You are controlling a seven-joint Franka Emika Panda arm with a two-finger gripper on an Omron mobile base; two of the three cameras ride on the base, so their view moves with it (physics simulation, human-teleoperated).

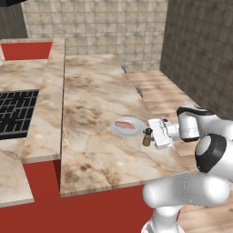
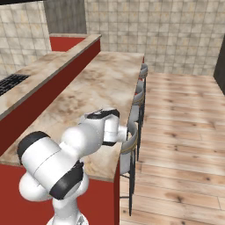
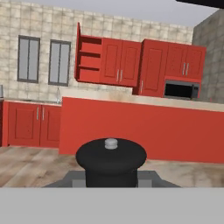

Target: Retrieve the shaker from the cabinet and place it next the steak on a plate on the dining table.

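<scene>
Gripper [image 1: 149,136] reaching level over the near right edge of the table [image 1: 95,154], fingers clamped on the shaker [image 1: 147,137]. Shaker upright, brown with a dark cap, standing on or just above the marble, just beside the right rim of the plate [image 1: 119,129]; impossible to tell whether its base touches the top. Steak [image 1: 124,124] lying flat in the middle of the plate, pink with a pale edge, close to the shaker but apart from it. From the right base view, white arm bent across the table's near corner [image 2: 101,165], wrist hiding the gripper and the plate; grey-backed stools [image 2: 128,141] lined up along the table's right side over the plank floor [image 2: 184,145]. In the left base view, black stove [image 1: 16,111] on the lower marble counter to the left of the table, tiled wall behind. In the hand view, shaker's dark cap [image 3: 111,156] with its small grey knob close at the bottom, between the fingertips; beyond it a red counter front, and above that a row of red wall cabinets, the leftmost cabinet [image 3: 89,61] with its door swung open and bare shelves showing, a black microwave [image 3: 181,90] set in at the right, two windows [image 3: 43,60] in the tiled wall at the left.
</scene>
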